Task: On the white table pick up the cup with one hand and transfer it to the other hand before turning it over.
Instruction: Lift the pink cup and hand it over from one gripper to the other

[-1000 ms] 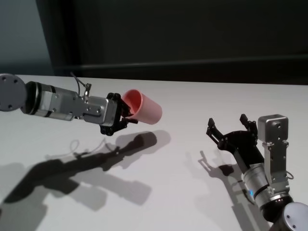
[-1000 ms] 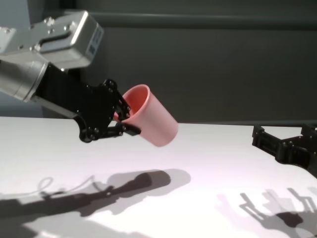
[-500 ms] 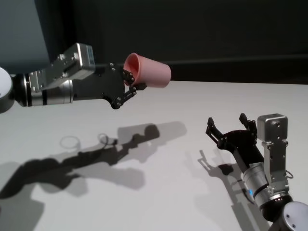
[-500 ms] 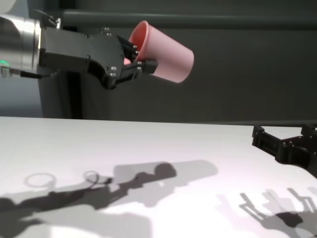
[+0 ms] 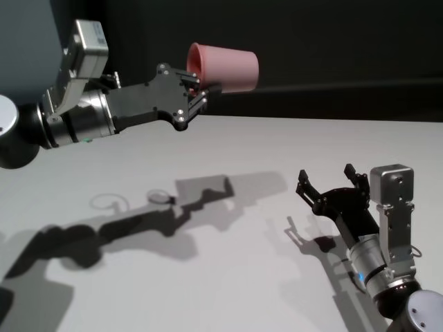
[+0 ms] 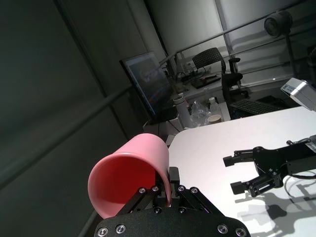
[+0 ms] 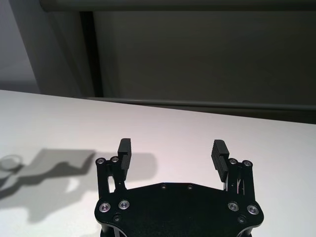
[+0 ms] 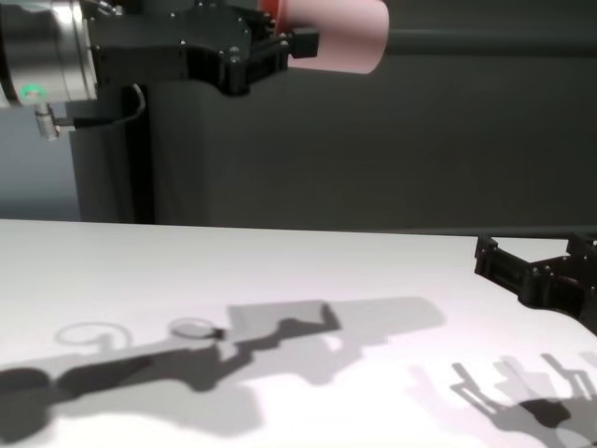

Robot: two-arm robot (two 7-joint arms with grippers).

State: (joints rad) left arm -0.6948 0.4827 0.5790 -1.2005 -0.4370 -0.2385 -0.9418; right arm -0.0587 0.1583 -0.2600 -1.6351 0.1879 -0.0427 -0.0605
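Note:
My left gripper is shut on the rim of the pink cup and holds it high above the white table. The cup lies on its side, its base pointing towards my right side. The chest view shows the cup and the left gripper at the top edge. The left wrist view shows the cup's redder inside just beyond the left gripper. My right gripper is open and empty, low over the table at the right; it also shows in the right wrist view and the chest view.
A dark wall runs behind the table's far edge. The left arm's shadow lies across the middle of the table. The left wrist view shows a monitor and an office chair beyond the table.
My left arm has lifted the cup from a lower height above the table to high above it and turned it level on its side. The right arm has not moved.

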